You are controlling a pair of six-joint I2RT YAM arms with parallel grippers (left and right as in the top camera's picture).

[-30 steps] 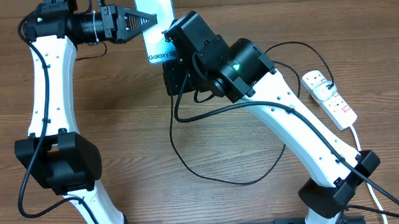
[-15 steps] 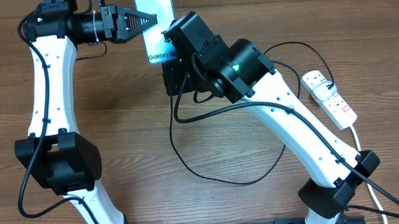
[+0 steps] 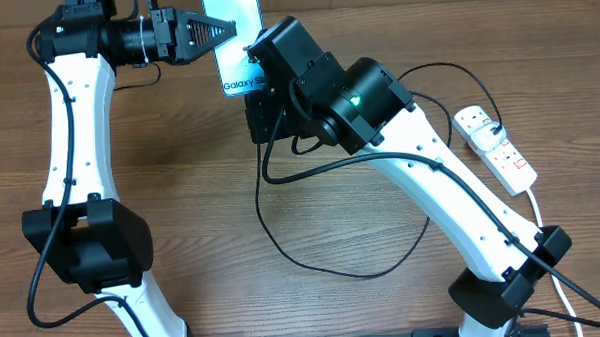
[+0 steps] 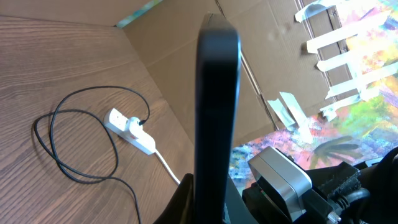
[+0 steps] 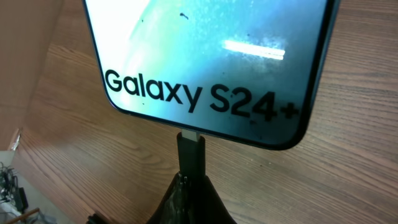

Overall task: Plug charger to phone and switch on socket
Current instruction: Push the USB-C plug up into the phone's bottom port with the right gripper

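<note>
right tool [image 5: 189,177] pinches the charger [image 5: 190,149] plug, tip touching the phone [image 5: 205,62] bottom edge, plug in line with the phone's long axis. left tool [image 3: 203,34] clamps the phone's side edge at the worktop's [image 3: 211,192] far side. socket [image 3: 494,147] sits well apart, nearer the right arm.

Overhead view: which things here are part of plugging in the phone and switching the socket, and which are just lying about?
Part of the job:
- phone, held at its side by the left gripper
- charger, its plug at the phone's bottom edge in the right gripper
- socket, near the table's right edge

Just about:
- cardboard wall behind the table
- the arms' own black cables
</note>
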